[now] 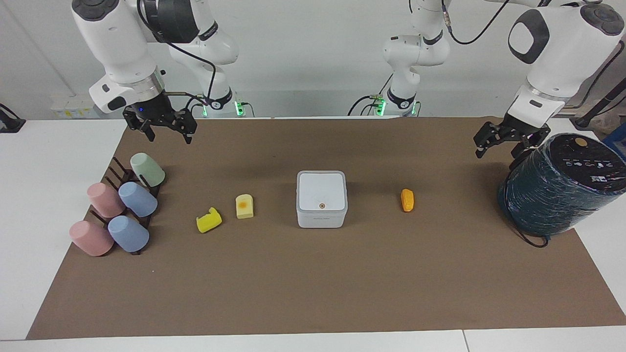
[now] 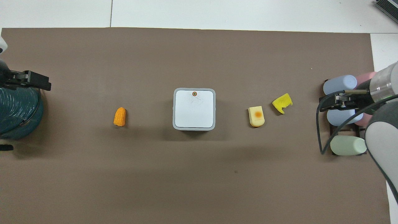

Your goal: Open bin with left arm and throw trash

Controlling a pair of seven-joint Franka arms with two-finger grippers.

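Writing first: faint grey lettering runs along the front wall of the small white square bin (image 1: 322, 198), and white marks sit on the black top of the big dark teal wrapped cylinder (image 1: 557, 190); neither can be read. Bin stands mid-worktop, lid shut, tiny orange-brown dot on the lid at the edge farther from the robots.

Trash lies flat on the brown paper mat (image 1: 313, 288). Orange ribbed oblong (image 1: 407, 200) is beside the bin toward the left arm's end. Pale yellow block with an orange spot (image 1: 244, 206) and bright yellow chunk (image 1: 209, 220) lie toward the right arm's end, the chunk nearer the cup rack.

Pastel cups (image 1: 120, 210), pink, blue and green, rest tipped on a dark rack at the right arm's end.

Left end effector (image 1: 508, 142) hangs over the mat just beside the cylinder, fingers apart, holding nothing. Right end effector (image 1: 166, 128) hangs above the rack, fingers apart, empty.

White worktop (image 1: 49, 195) shows around the mat; plain white wall at the robots' end.
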